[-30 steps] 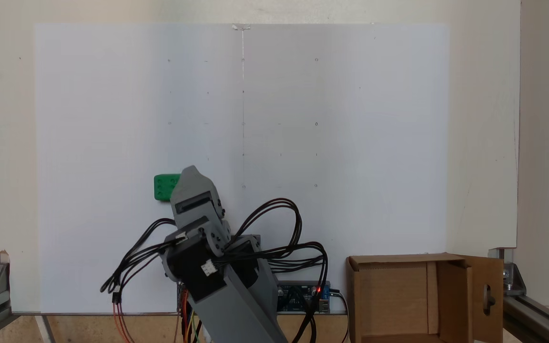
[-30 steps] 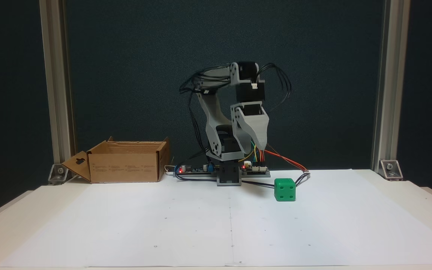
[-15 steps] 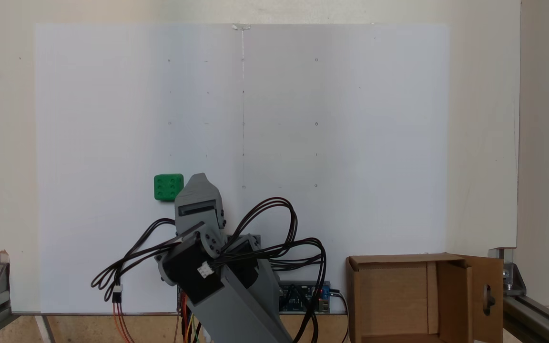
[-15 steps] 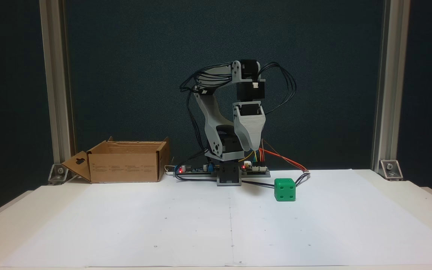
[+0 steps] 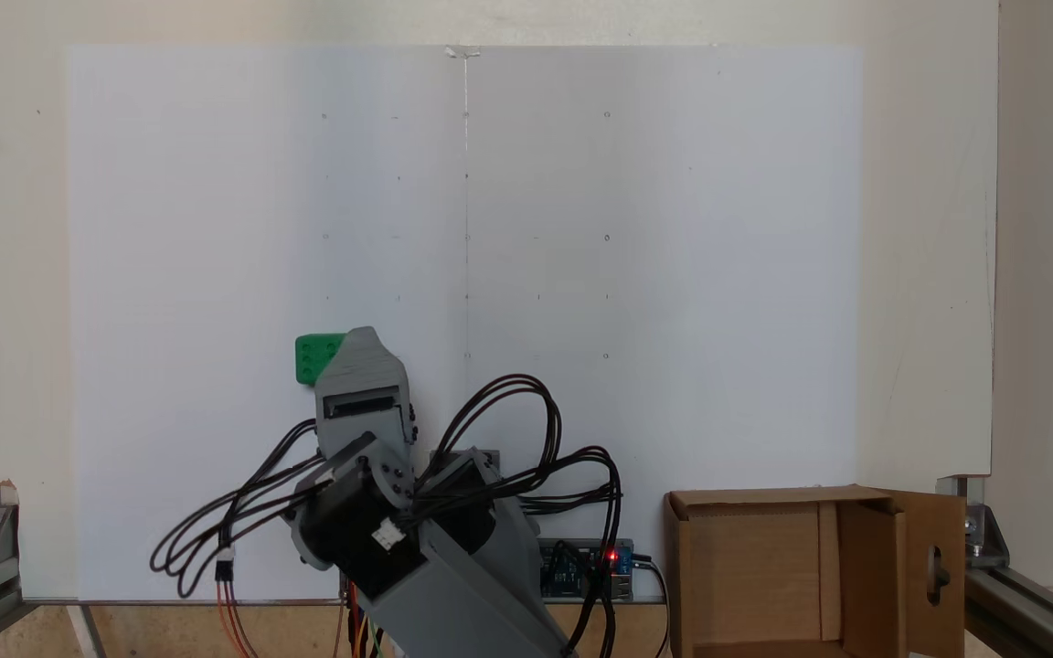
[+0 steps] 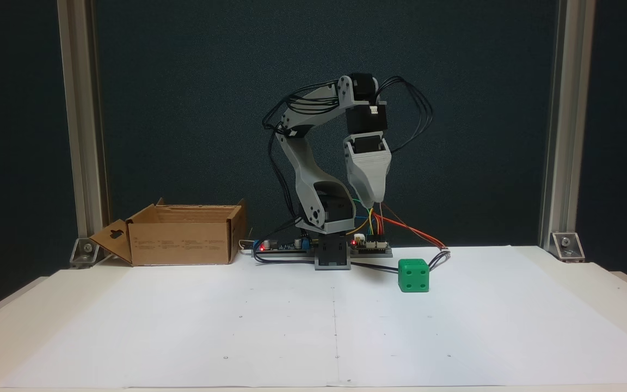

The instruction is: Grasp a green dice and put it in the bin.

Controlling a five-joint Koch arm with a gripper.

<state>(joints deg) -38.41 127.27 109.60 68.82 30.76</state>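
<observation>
The small bright green dice with rounded corners (image 6: pixel 414 275) sits flat on the white paper sheet (image 6: pixel 270 332), out in front of the arm's base. The grey plastic gripper (image 6: pixel 369 203) hangs tip-down high above the paper, up and to the left of the dice in a fixed view, well clear of it. From above, the gripper (image 5: pixel 364 333) overlaps the dice's (image 5: pixel 312 356) edge. Only one tapered tip shows, so whether the claw is spread or pressed together cannot be told. The brown corrugated cardboard box (image 6: pixel 183 234) stands open on the far side of the base from the dice, well apart.
</observation>
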